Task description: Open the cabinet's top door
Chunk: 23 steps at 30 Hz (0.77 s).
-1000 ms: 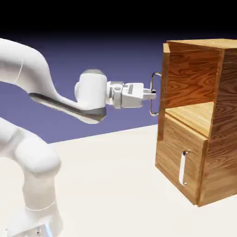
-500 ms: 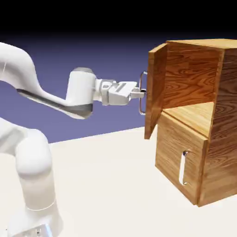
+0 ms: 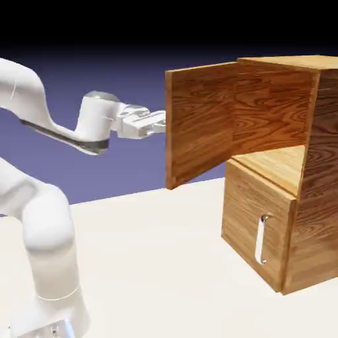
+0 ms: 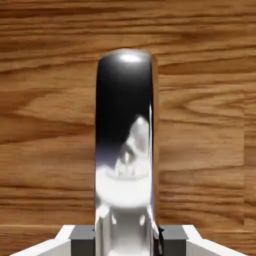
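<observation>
the gripper (image 4: 128, 240) is clasping the shiny handle (image 4: 125, 135), likely slick but a sound place for pulling. left of the cabinet (image 3: 257, 221) in the exterior view, the top door (image 3: 201, 122) is standing wide open, probably swinging lightly on its hinge.

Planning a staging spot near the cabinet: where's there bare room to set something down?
Bare: the tabletop between the arm's base and the lower door; also the visible cabinet floor behind the open top door. Crowded: at the top door's handle, with the claw closed on it.
</observation>
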{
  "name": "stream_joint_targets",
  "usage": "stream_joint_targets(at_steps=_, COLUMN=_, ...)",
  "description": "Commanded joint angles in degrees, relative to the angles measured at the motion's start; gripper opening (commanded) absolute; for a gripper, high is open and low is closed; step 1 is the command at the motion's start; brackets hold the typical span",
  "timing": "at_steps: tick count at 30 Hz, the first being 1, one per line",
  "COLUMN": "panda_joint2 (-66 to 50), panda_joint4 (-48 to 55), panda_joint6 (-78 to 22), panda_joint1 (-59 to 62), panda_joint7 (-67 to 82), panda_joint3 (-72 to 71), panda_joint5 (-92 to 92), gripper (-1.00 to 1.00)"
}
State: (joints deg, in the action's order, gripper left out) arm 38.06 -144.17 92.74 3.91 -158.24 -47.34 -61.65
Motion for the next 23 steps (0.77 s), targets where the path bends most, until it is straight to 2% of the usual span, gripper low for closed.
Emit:
stream_joint_targets(at_steps=1, panda_joint2=-1.4, panda_joint4=1.7, panda_joint6=-2.6, panda_joint1=1.1, panda_joint7=-0.2, panda_joint3=-2.0, panda_joint5=1.2, gripper=-1.00)
stream_joint_targets(at_steps=12, panda_joint2=-15.5, panda_joint4=19.1, panda_joint6=-25.2, panda_joint1=17.8, panda_joint7=-4.6, panda_joint3=-24.2, panda_joint5=6.9, gripper=-1.00)
stream_joint_targets(at_steps=17, panda_joint2=-17.0, panda_joint4=24.0, panda_joint6=-29.6, panda_joint1=27.8, panda_joint7=-5.1, panda_joint3=-34.4, panda_joint5=8.5, gripper=-1.00)
stream_joint_targets(at_steps=23, panda_joint2=-13.0, panda_joint4=29.7, panda_joint6=-31.6, panda_joint1=40.3, panda_joint7=-3.2, panda_joint3=-44.9, panda_joint5=12.5, gripper=-1.00)
